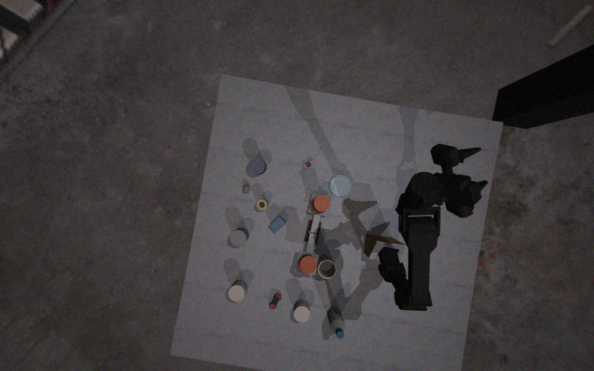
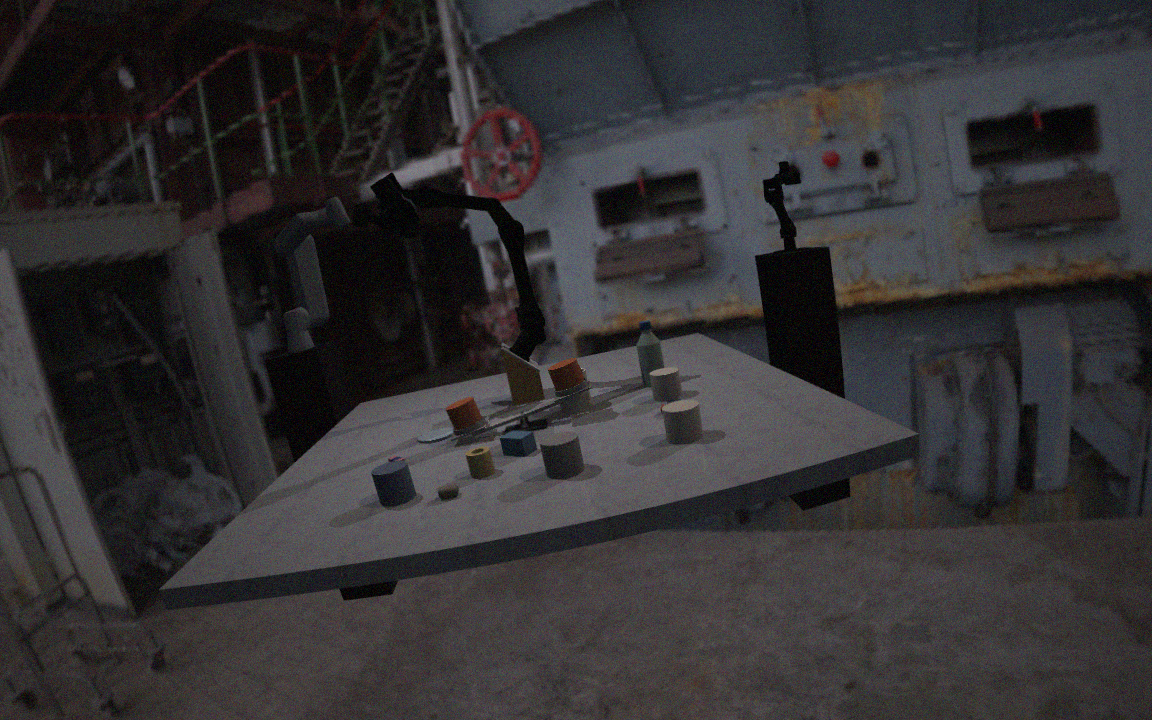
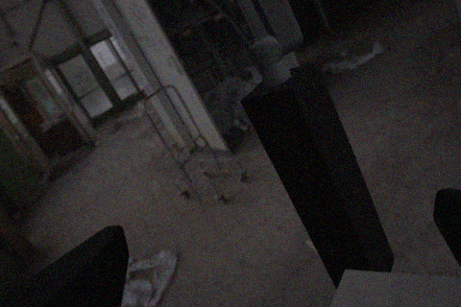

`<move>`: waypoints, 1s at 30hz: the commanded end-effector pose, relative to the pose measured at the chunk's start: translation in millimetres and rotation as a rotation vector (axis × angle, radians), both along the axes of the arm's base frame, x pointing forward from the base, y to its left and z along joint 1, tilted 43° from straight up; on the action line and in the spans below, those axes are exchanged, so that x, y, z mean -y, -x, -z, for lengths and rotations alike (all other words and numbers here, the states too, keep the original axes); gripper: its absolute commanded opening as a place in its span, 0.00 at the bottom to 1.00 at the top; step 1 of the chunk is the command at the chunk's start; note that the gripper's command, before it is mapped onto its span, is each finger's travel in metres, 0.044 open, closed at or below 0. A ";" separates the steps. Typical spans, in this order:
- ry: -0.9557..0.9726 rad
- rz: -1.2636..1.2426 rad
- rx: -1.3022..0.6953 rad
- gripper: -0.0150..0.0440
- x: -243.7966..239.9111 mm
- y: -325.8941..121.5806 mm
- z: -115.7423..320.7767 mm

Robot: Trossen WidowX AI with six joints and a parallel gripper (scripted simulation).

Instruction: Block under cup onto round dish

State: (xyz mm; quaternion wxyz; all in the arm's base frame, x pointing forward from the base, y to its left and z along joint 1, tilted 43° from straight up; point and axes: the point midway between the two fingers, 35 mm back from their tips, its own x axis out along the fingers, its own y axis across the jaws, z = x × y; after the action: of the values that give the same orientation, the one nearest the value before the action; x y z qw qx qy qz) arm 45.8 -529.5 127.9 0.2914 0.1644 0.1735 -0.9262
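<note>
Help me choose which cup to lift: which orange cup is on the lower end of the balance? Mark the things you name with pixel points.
The orange cup [image 1: 321, 203] [image 2: 463, 413] beside the round dish [image 1: 340, 185] [image 2: 433, 437]: its end of the balance [image 1: 310, 242] [image 2: 536, 424] dips low, while the end under the other cup [image 1: 308, 264] [image 2: 566, 375] stands raised.

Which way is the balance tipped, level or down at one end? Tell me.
Tipped: in the exterior view, the end of the balance by the round dish sits lower.

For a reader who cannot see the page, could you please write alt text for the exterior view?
Two orange cups stand on the ends of a tilted balance, the one nearer the round dish lower. The black arm reaches up behind them, its end effector high above the table.
</note>
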 end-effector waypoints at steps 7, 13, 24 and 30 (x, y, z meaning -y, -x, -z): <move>-0.267 -0.217 0.093 1.00 -29.0 -25.0 20.8; -0.414 -0.355 0.149 1.00 -51.1 -40.5 31.8; -0.654 -0.628 0.256 1.00 -102.0 -69.0 48.6; -0.767 -0.786 0.319 1.00 -134.7 -83.9 55.4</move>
State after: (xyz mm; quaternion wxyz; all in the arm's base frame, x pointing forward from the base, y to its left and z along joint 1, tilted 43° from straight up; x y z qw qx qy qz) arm 121.6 -413.5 76.8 0.5323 0.3096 0.4779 -0.6264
